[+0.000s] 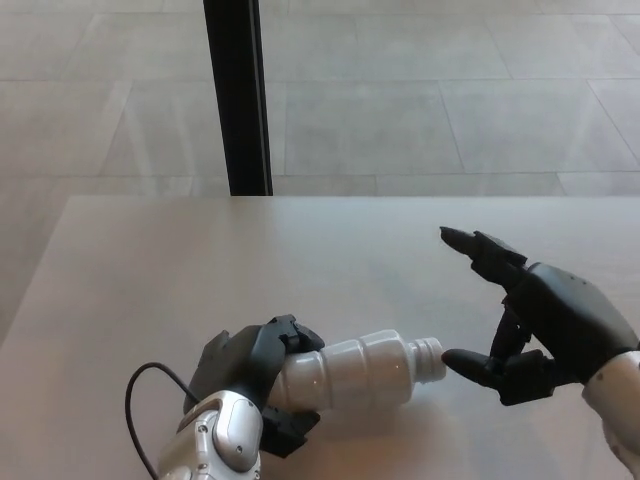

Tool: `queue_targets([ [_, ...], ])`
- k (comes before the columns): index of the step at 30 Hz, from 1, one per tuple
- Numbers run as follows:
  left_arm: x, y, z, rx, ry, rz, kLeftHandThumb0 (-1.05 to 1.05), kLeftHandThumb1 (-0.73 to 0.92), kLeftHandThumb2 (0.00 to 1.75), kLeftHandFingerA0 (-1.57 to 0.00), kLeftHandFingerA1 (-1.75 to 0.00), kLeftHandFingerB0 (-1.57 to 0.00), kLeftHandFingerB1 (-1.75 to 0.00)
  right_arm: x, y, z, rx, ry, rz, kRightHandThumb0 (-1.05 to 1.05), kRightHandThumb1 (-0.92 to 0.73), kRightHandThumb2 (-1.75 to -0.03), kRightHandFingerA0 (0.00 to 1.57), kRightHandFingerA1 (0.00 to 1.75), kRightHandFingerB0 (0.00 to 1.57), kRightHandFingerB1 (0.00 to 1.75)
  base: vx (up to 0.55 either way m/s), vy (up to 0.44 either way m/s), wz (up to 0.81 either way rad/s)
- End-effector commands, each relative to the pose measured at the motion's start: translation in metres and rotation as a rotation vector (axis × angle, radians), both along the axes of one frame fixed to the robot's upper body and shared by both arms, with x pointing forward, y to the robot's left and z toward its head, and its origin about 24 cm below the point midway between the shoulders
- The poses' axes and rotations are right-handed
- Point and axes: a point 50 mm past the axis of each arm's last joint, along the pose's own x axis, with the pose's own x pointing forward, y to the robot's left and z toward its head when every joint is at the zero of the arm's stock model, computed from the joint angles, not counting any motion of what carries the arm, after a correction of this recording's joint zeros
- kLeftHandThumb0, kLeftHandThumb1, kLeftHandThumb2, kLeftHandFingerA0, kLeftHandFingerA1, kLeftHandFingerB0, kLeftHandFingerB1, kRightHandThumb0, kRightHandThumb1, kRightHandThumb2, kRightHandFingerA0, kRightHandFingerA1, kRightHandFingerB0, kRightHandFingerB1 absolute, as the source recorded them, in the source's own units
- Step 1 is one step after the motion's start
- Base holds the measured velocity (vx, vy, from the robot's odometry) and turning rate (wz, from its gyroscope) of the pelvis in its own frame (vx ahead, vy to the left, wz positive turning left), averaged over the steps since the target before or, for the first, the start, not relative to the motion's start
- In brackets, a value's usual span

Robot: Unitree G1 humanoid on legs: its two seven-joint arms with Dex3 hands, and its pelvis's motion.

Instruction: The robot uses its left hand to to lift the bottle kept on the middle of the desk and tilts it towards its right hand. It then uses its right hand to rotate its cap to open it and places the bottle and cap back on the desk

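One left hand [262, 375], nearest the camera: black fingers are wrapping round the base end of the bottle, holding it on the desk. One black cable [150, 385] is looping out beside the silver wrist.

One bottle [355, 372], white and ribbed: it is lying almost level, neck pointing toward the right hand. The neck end is showing its threads; whether a cap is sitting on it cannot be told.

One right hand [530, 320], just beside the bottle's neck: fingers are spread wide and gripping nothing. The thumb tip is hovering right at the bottle's mouth; the two upper fingers are reaching up and away from it.

One desk [200, 260], pale, carrying nothing else in sight.

One black post [238, 95], standing upright behind the desk's far edge.

One tiled floor [450, 90], grey, stretching beyond.
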Motion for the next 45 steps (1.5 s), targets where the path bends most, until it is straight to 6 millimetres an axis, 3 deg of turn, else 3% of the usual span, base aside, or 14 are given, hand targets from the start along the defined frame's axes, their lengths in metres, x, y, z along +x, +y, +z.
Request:
queue_targets([
  [1, -0.006, 0.008, -0.015, 0.032, 0.086, 0.009, 0.03, 0.67, 0.92, -0.81, -1.46, -0.56, -0.67, 0.002, -0.011, 0.000, 0.004, 0.006, -0.030, -0.66, -0.63, -0.60, 1.04, 0.88, 0.20, 0.28, 0.00, 0.000, 0.00],
  [6, -0.006, 0.009, -0.016, 0.028, 0.081, 0.010, 0.05, 0.64, 0.96, -0.77, -1.60, -0.58, -0.71, 0.003, -0.015, -0.002, 0.008, 0.004, -0.038, -0.63, -0.63, -0.60, 1.05, 0.88, 0.27, 0.30, 0.00, 0.000, 0.00],
  [7, -0.006, 0.009, -0.015, 0.029, 0.059, 0.013, 0.06, 0.65, 0.97, -0.69, -1.13, -0.56, -0.68, 0.003, -0.017, -0.003, 0.011, 0.005, -0.040, -0.67, -0.53, -0.87, 1.03, 0.96, 0.27, 0.46, 0.00, 0.000, 0.00],
  [10, -0.008, 0.010, -0.015, 0.013, -0.021, 0.023, 0.05, 0.62, 1.01, -0.69, -1.01, -0.56, -0.69, 0.002, -0.023, -0.007, 0.016, 0.019, -0.049, -0.62, -0.51, -0.89, 1.05, 0.99, 0.29, 0.47, 0.00, 0.000, 0.00],
  [11, -0.007, 0.008, -0.012, -0.125, -0.040, 0.083, 0.03, 0.57, 1.24, -0.81, -1.75, -0.66, -1.33, 0.000, -0.026, -0.012, 0.005, 0.044, -0.046, -0.64, -0.52, -0.89, 1.03, 0.98, 0.32, 0.48, 0.00, 0.000, 0.00],
  [15, -0.001, 0.004, -0.005, -0.198, -0.096, 0.118, 0.07, 0.51, 1.40, -0.90, -1.75, -0.72, -1.60, 0.000, -0.029, -0.020, -0.004, 0.091, -0.042, -0.59, -0.63, -0.60, 1.04, 0.99, 0.42, 0.36, 0.00, 0.000, 0.00],
  [24, 0.007, -0.012, 0.023, -0.472, -0.150, 0.160, -0.01, 0.65, 1.42, -0.97, -1.75, -0.76, -1.48, 0.001, -0.031, -0.036, -0.004, 0.162, -0.043, -0.58, -0.61, -0.59, 1.02, 1.01, 0.48, 0.35, 0.00, 0.000, 0.00],
  [25, 0.006, -0.013, 0.023, -0.504, -0.147, 0.164, 0.02, 0.78, 1.35, -1.02, -1.19, -0.93, -1.12, 0.001, -0.031, -0.037, 0.005, 0.167, -0.043, -0.58, -0.61, -0.59, 1.02, 1.02, 0.48, 0.35, 0.00, 0.000, 0.00],
  [27, 0.005, -0.014, 0.023, -0.511, -0.154, 0.158, 0.03, 0.77, 1.35, -1.04, -1.19, -0.95, -1.13, 0.001, -0.029, -0.038, 0.012, 0.168, -0.039, -0.58, -0.61, -0.59, 1.01, 1.02, 0.47, 0.36, 0.00, 0.000, 0.00],
  [28, 0.005, -0.015, 0.022, -0.497, -0.148, 0.156, 0.04, 0.60, 1.42, -0.91, -1.75, -0.68, -1.69, 0.001, -0.027, -0.038, 0.009, 0.167, -0.036, -0.59, -0.61, -0.59, 1.01, 1.00, 0.47, 0.36, 0.00, 0.000, 0.00],
  [33, 0.003, -0.015, 0.016, -0.420, -0.136, 0.128, 0.11, 0.63, 1.33, -0.90, -1.75, -0.70, -1.60, 0.004, -0.018, -0.032, 0.015, 0.132, -0.009, -0.62, -0.62, -0.59, 0.94, 1.00, 0.38, 0.39, 0.00, 0.000, 0.00],
  [34, 0.003, -0.014, 0.017, -0.411, -0.139, 0.121, 0.12, 0.63, 1.33, -0.89, -1.75, -0.71, -1.59, 0.005, -0.018, -0.031, 0.016, 0.127, -0.010, -0.65, -0.49, -0.88, 0.94, 0.99, 0.29, 0.50, 0.00, 0.000, 0.00],
  [44, 0.000, -0.008, 0.010, -0.326, -0.157, 0.086, 0.10, 0.59, 1.33, -0.89, -1.75, -0.72, -1.58, 0.022, -0.019, -0.006, 0.006, 0.086, -0.093, -0.74, -0.68, -0.61, 0.95, 0.96, 0.17, 0.29, 0.00, 0.000, 0.00],
  [45, 0.000, -0.008, 0.010, -0.327, -0.157, 0.086, 0.10, 0.58, 1.34, -0.89, -1.75, -0.72, -1.58, 0.023, -0.019, -0.005, 0.010, 0.085, -0.097, -0.74, -0.53, -0.91, 0.96, 1.02, 0.11, 0.43, 0.00, 0.000, 0.00],
])
